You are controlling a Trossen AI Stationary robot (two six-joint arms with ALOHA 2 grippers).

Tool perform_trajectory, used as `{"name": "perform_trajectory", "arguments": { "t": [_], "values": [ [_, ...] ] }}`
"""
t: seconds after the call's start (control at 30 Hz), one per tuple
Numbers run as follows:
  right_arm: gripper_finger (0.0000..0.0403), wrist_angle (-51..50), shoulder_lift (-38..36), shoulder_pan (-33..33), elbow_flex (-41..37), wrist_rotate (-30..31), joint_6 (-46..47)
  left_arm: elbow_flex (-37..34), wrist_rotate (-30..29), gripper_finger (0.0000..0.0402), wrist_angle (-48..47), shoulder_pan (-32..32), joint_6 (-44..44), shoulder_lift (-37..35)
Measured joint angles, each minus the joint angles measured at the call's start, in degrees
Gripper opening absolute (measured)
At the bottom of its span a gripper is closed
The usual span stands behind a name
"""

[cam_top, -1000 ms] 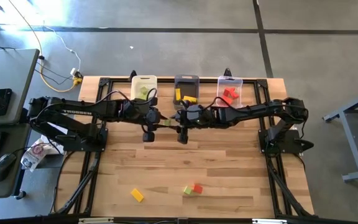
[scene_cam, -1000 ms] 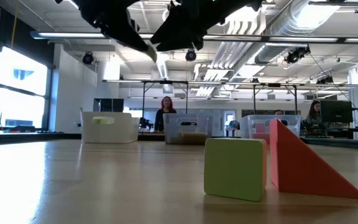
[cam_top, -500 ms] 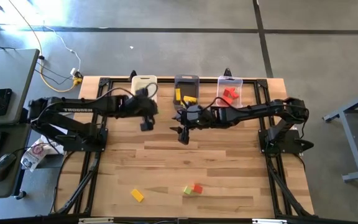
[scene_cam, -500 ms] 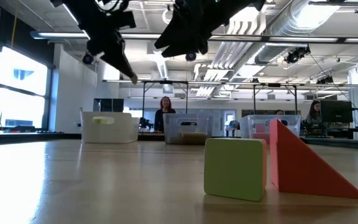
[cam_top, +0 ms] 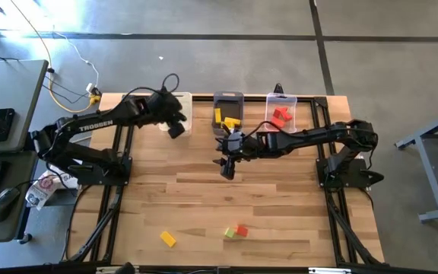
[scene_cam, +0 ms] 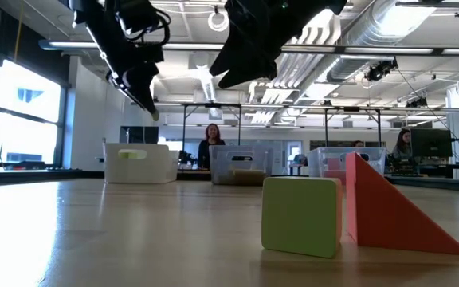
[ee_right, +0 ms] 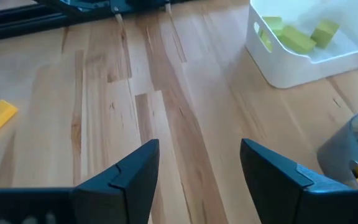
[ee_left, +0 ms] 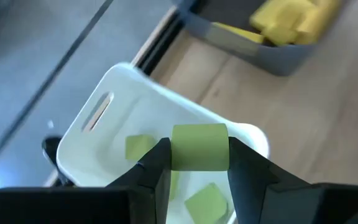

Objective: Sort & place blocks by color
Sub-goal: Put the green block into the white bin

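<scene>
My left gripper (cam_top: 175, 128) hovers over the near end of the white bin (cam_top: 178, 106) and is shut on a light green block (ee_left: 199, 146). More green blocks (ee_left: 140, 148) lie inside that bin. My right gripper (cam_top: 228, 169) hangs open and empty above the middle of the table, in front of the dark grey bin (cam_top: 228, 109) that holds yellow blocks (cam_top: 226, 119). Red blocks (cam_top: 281, 116) sit in the clear bin (cam_top: 281, 100). On the table near its near edge lie a yellow block (cam_top: 167, 239), a green block (cam_top: 230, 234) and a red wedge (cam_top: 241, 229). My left gripper pinches the light green block by two opposite sides (ee_left: 174, 149), one finger (ee_left: 154, 171) on each, at the fingers' free ends. The block's flat face (ee_left: 199, 134) stands out past the fingertips. It is lifted clear, above the white bin (ee_left: 104, 112).
The three bins stand in a row along the table's far edge. In the low view the green block (scene_cam: 303, 215) and red wedge (scene_cam: 389, 211) stand close to the camera. People (scene_cam: 212, 143) are in the room behind the table. Bare wood lies between bins and loose blocks.
My left gripper has swung with the green block from the table's middle, close beside my right gripper, toward the left and far edge, to above the white bin. My right gripper has stayed about where it was.
</scene>
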Motion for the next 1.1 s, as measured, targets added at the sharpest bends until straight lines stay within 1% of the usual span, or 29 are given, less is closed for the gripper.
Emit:
{"name": "perform_trajectory", "arguments": {
  "t": [0.07,0.27,0.67,0.87,1.1],
  "values": [
    [0.0211,-0.5,0.0,0.0,0.0,-0.4,0.2,0.0,0.6,0.01,-0.1,1.6,-1.9,0.0],
    [0.0211,-0.7,0.0,0.0,0.0,-0.4,0.3,0.1,2.1,0.01,-0.1,4.2,-3.8,1.2],
    [0.0211,-1.3,0.1,0.8,0.0,-0.4,0.3,0.1,1.7,0.01,0.7,6.4,-3.1,11.8],
    [0.0211,-2.1,0.1,1.7,0.0,0.0,0.4,0.1,1.6,0.011,1.9,7.2,-2.3,13.8],
    [0.0211,-3.4,0.1,3.0,-0.1,1.1,3.3,0.1,2.0,0.0137,1.9,7.2,-3.4,14.2]
  ]
}}
